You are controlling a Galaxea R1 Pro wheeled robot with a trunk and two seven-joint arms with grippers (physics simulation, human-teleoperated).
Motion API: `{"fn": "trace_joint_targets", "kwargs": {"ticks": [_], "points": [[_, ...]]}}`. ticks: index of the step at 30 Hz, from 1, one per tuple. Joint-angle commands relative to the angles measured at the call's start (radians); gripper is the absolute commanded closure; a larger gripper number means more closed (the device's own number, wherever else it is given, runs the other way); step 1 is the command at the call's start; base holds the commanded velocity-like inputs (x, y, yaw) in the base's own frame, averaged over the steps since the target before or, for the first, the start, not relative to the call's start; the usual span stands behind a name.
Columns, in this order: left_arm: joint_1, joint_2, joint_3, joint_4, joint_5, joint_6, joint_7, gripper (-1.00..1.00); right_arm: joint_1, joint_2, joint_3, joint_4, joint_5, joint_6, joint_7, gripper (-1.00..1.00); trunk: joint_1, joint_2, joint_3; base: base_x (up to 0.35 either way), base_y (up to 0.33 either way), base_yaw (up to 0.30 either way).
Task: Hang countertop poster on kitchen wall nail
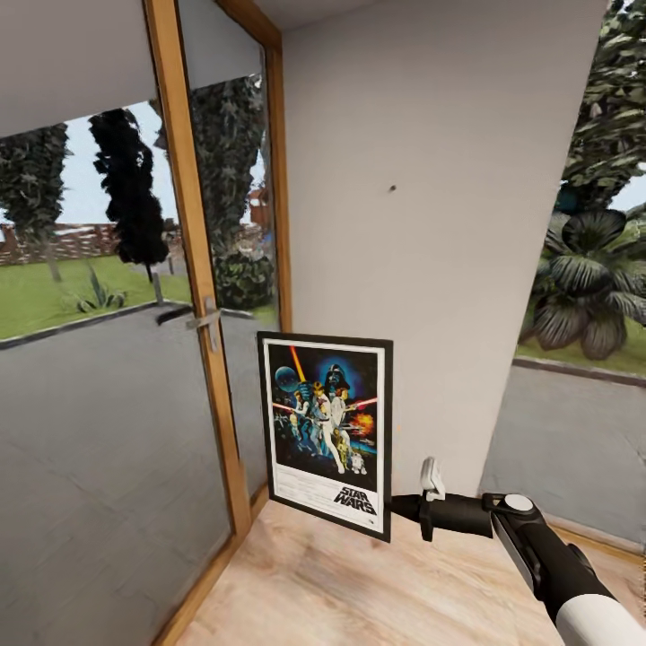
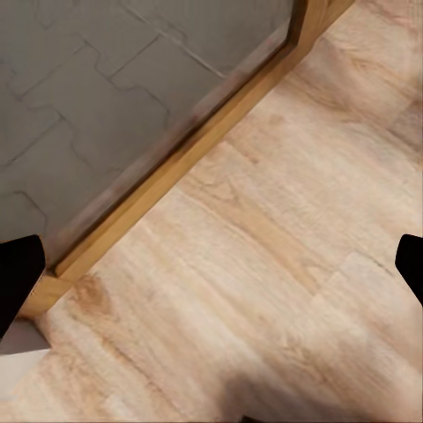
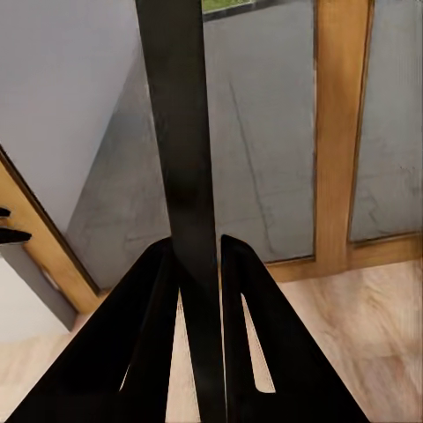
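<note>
Near the lower centre of the head view, the poster (image 1: 327,434) is held upright by its right edge in the right end effector (image 1: 405,510), whose fingers (image 3: 163,344) are closed tight on the black frame, so the pick-up is judged done. Hanging is left: the wall nail (image 1: 392,189) is seen well above the poster, on the pale wall. The left end effector (image 2: 211,264) is spread wide, empty, over the wooden floor (image 2: 264,264).

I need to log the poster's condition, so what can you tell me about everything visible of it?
The poster is an upright rectangle: thin black frame, white border, colourful figures on dark blue, "STAR WARS" logo at the bottom. It hangs in mid-air, slightly tilted, before the pale wall and below the nail. The right gripper pinches its lower right edge; the right wrist view shows it edge-on between the fingers.
</note>
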Motion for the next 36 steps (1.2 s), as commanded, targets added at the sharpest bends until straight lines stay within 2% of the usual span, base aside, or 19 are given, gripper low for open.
{"fn": "trace_joint_targets", "kwargs": {"ticks": [1, 20, 36], "points": [[0.001, 0.000, 0.001, -0.001, 0.003, 0.000, -0.003, -1.00, -0.001, 0.000, 0.002, 0.000, -0.002, 0.009, 0.004, 1.00, 0.001, 0.000, 0.000, 0.253, 0.273, -0.265], [0.001, 0.002, 0.001, 0.000, 0.003, 0.000, -0.003, -1.00, -0.001, 0.000, 0.001, 0.000, -0.002, 0.010, 0.006, 1.00, 0.001, 0.000, 0.005, 0.244, 0.259, -0.297], [0.001, 0.000, 0.001, 0.000, 0.003, 0.000, -0.002, -1.00, -0.001, 0.000, 0.002, 0.000, -0.002, 0.010, 0.006, 1.00, 0.001, 0.000, 0.014, 0.026, 0.027, -0.300]]}}
